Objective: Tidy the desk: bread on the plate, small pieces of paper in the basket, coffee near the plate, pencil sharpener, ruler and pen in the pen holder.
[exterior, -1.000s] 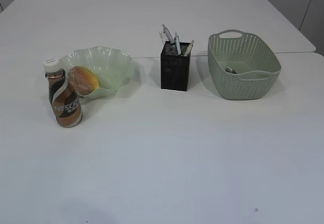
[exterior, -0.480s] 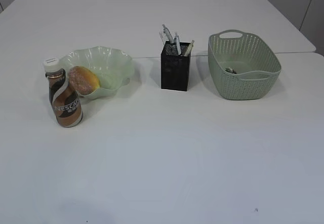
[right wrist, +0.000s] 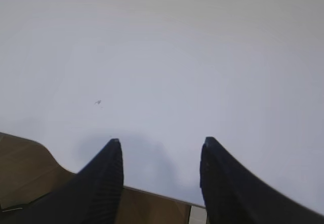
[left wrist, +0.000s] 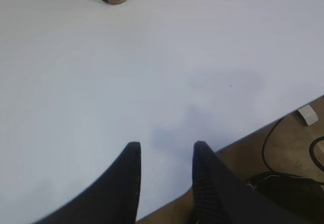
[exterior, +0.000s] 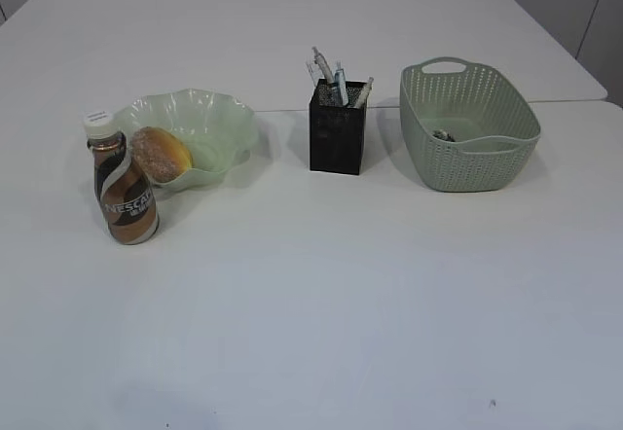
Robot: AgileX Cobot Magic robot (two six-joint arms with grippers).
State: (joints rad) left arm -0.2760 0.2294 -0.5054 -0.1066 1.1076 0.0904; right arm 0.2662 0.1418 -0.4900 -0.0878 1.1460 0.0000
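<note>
While seen from the exterior view: sugar-dusted golden bread (exterior: 161, 154) resting in the wavy-rimmed green plate (exterior: 219, 119), brown coffee (exterior: 123, 193) with cream cap upright, touching the plate's front-left rim. Black mesh pen holder (exterior: 337, 139) centre, stuffed with pens (exterior: 340, 82); green basket (exterior: 467, 143) to its right, dark scraps inside. White desk (exterior: 321, 294) bare in front, no arms visible.

From the left wrist: left gripper (left wrist: 164, 148) hovering over the desk's near edge, jaws apart, nothing between; coffee base at top, cables (left wrist: 288, 155) on the floor.

From the right wrist: right gripper (right wrist: 160, 143) likewise spread and empty above the edge, basket bottom at top.
</note>
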